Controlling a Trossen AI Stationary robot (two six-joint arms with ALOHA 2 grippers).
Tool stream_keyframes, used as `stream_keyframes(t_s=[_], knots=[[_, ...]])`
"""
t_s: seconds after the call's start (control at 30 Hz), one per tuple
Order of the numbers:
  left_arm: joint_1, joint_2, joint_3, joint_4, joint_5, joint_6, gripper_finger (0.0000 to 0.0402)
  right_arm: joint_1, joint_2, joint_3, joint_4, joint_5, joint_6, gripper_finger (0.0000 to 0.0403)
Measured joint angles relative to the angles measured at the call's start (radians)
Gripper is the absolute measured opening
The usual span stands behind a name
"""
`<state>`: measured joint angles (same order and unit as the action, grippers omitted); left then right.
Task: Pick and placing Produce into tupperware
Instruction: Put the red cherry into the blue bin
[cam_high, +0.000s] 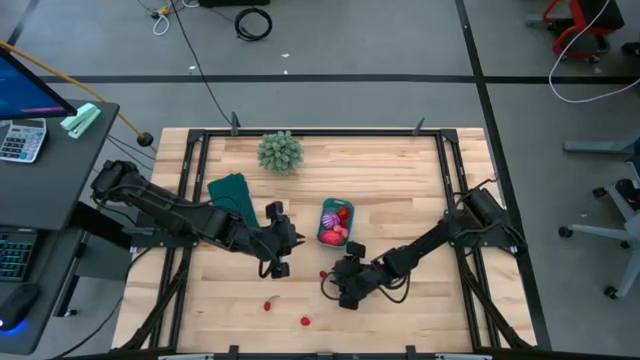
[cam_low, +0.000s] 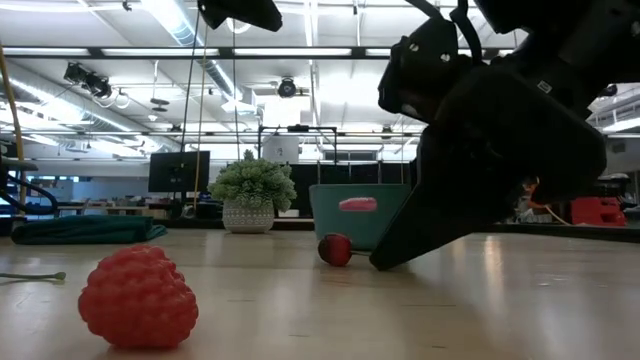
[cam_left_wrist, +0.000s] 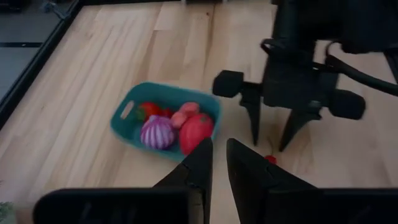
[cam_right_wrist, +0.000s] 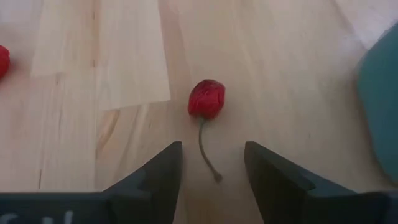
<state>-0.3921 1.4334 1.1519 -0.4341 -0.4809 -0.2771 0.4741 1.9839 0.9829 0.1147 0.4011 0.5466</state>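
High view: a pale, planked wooden table carries a small teal plastic tub with rounded corners and a raised rim, sitting near the middle. Inside it lie glossy toy produce pieces: a ridged purple ball, a smooth red lobed piece, and a pinkish one beside a red fruit with a green cap.

Just on the near side of the tub, the right gripper points down at the boards with its dark, wedge-shaped fingers parted and holding nothing. A tiny, dimpled red cherry with a thin curved stem lies flat on the wood in front of the gap, untouched.

Beside the tub, on the left arm's side, the left gripper hangs with its tapered fingers drawn nearly together; it appears empty, though the tips are partly out of sight.

Two more small red pieces rest apart near the front edge; one looks knobbly like a raspberry. A spiky pale-green plant ball and a flat dark-green piece sit farther back.
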Motion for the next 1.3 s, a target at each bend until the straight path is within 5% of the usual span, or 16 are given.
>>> stream_keyframes(t_s=[0.23, 0.6, 0.83, 1.03, 1.3], knots=[[-0.051, 0.0, 0.0, -0.099, 0.003, -0.174, 0.0054, -0.007, -0.002, 0.0, -0.001, -0.007, 0.0, 0.0156], [-0.262, 0.0, 0.0, -0.273, 0.009, -0.628, 0.0046, -0.008, -0.002, 0.0, 0.006, -0.033, 0.009, 0.001], [-0.347, 0.061, 0.0, -0.267, 0.007, -0.662, 0.0048, -0.003, -0.029, 0.016, -0.005, -0.049, -0.013, 0.0005], [-0.381, 0.22, 0.0, -0.235, 0.017, -0.662, 0.0062, 0.02, -0.179, 0.052, -0.001, -0.043, -0.126, 0.0003], [-0.37, 0.352, 0.0, -0.171, 0.199, -0.743, 0.009, 0.066, -0.421, 0.057, -0.136, 0.111, -0.261, 0.0002]])
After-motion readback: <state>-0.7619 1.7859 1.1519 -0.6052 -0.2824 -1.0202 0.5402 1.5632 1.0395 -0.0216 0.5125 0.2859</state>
